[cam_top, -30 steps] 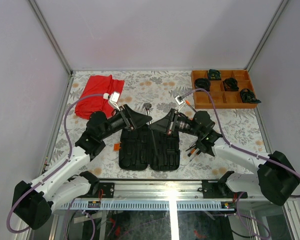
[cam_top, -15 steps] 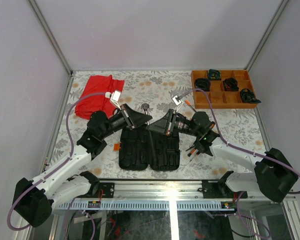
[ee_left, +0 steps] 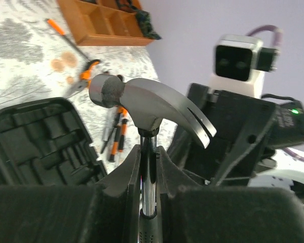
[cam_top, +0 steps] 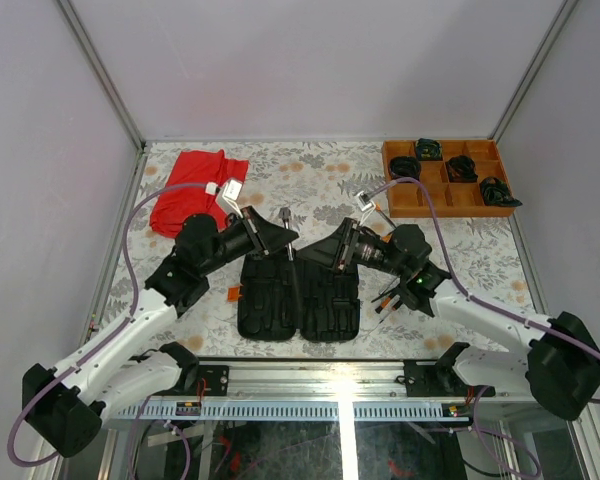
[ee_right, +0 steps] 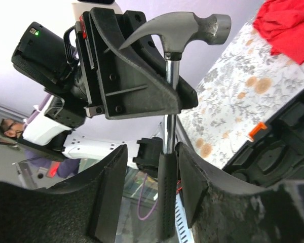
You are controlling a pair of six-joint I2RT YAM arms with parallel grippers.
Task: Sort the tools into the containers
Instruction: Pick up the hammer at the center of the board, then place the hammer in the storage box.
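**Hammer in the air above the open tool case**

Tool case (cam_top: 265, 300): black, hinged, lying open and flat on the table near the arm bases. Its moulded slots are facing up. No tool is showing in it yet.

Hammer (ee_left: 142, 98): steel claw head, bright metal neck, dark grip. It is hanging over the middle of the case with its head pointing away from the arm bases. The left gripper (ee_left: 148, 152) is clenching the neck just under the head. The right gripper (ee_right: 152, 149) is standing with its fingers spread on either side of the grip lower down, gaps showing, so it is not pinching. The hammer is probably top-heavy, rigid and slick on the bare metal. A hold close under the head is likely keeping the swing small, while the grip looks like the less slippery place to take it.

Pliers (ee_left: 83, 81): orange and black handles, lying on the table beyond the case. Probably stiff and moderately heavy.

Screwdrivers (ee_left: 116, 134): thin and probably light, lying in a loose cluster just beside the case's right edge. They are likely to roll.
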